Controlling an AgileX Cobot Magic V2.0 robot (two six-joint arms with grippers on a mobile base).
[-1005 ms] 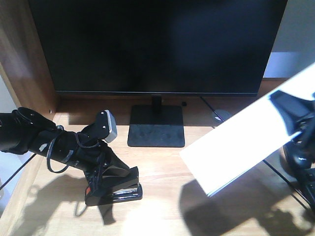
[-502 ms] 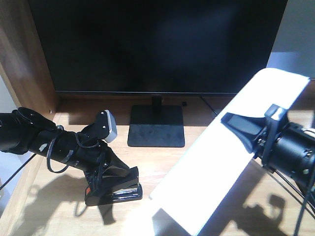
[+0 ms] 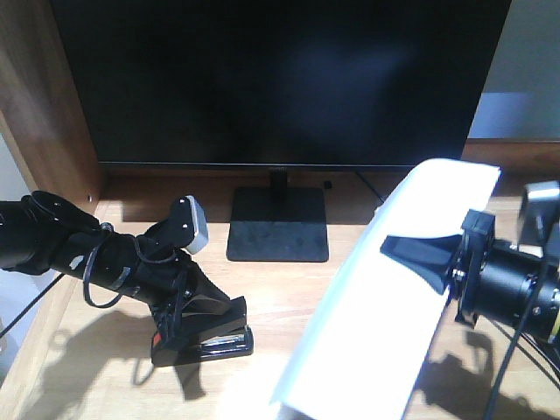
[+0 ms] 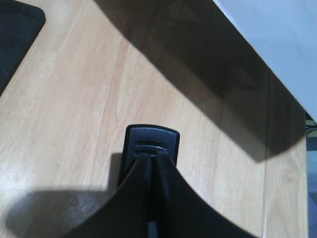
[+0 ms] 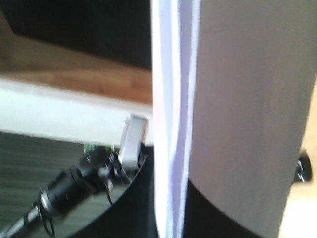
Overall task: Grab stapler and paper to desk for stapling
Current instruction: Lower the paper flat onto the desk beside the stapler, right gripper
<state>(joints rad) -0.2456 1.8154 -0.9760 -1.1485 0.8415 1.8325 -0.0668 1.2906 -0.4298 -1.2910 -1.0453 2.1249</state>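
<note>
The black stapler (image 3: 219,343), with an orange-red patch at its left end, rests on the light wood desk (image 3: 289,297) at the front left. My left gripper (image 3: 234,312) is shut on it; in the left wrist view both fingers meet on the stapler's top (image 4: 151,141) at the gripper tip (image 4: 150,157). The white paper (image 3: 367,341) hangs tilted over the desk's right half, bowed lengthwise. My right gripper (image 3: 394,247) is shut on its right edge. In the right wrist view the paper (image 5: 247,99) stands edge-on between the dark fingers of that gripper (image 5: 171,171).
A large black monitor (image 3: 280,79) fills the back, its square stand base (image 3: 278,225) on the desk behind the stapler. A wooden side panel (image 3: 44,87) walls the left. Cables (image 3: 525,367) trail under the right arm.
My right gripper has swung the paper left and down over the desk, turning it from a flat slant to a steeper, bowed hang. The left arm and stapler have not moved.
</note>
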